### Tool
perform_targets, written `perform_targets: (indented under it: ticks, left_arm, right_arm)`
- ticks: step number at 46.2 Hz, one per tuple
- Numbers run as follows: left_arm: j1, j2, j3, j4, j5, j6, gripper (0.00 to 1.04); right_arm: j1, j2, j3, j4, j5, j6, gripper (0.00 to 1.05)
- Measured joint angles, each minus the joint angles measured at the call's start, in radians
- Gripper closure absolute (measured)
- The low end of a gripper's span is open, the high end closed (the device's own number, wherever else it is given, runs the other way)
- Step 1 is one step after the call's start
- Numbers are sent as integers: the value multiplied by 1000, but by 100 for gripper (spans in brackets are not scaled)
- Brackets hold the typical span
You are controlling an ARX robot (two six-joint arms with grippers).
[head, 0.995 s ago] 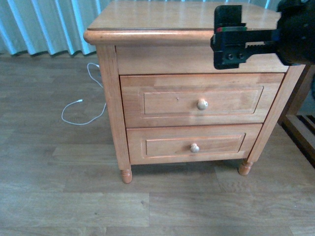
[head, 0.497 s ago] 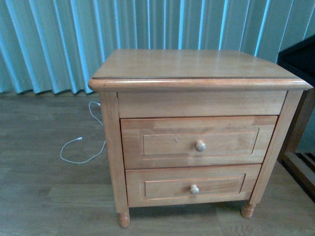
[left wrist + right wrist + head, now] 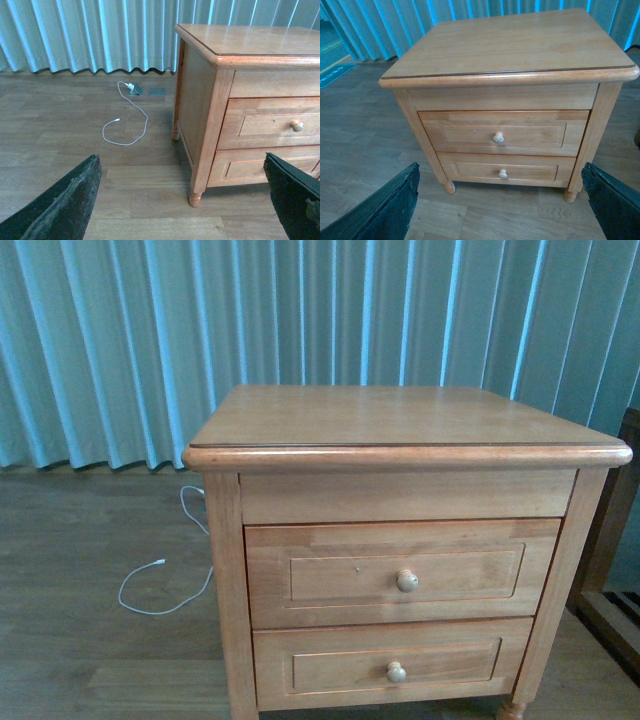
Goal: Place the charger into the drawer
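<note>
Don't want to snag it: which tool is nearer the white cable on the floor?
Left, probably. The left tool overlooks the cable beside the nightstand; the right tool faces the drawers, cable unseen.

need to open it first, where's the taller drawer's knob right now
In the front view the knob sits right of centre on the closed upper drawer, directly above the lower drawer's knob.
</note>
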Motion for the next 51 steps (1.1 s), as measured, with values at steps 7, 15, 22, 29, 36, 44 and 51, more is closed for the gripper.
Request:
perform_targets:
  ticks: [7,15,22,29,36,44,51]
  left_arm:
    - [0,0,0,0,0,0,6]
    - [0,0,0,0,0,0,6]
    - [0,0,0,0,0,0,6]
    - [0,0,0,0,0,0,6]
    - [0,0,0,0,0,0,6]
    - [0,0,0,0,-1,0,6]
    - [0,0,0,0,0,0,6]
  right_arm:
    - [17,-6,-27,72,101,-25,14]
    - [-45,-108,-191,243,236,-109,49]
    - [-103,-171,-264,246,171,-122,76]
    - [-165,-251,-331,240,116,-127,103]
    - [-281,-319,-375,214,4,-127,103]
    - [-287,-374,-400,188,-3,-127,103]
    - [-288,-422,-420,159,-3,-127,103]
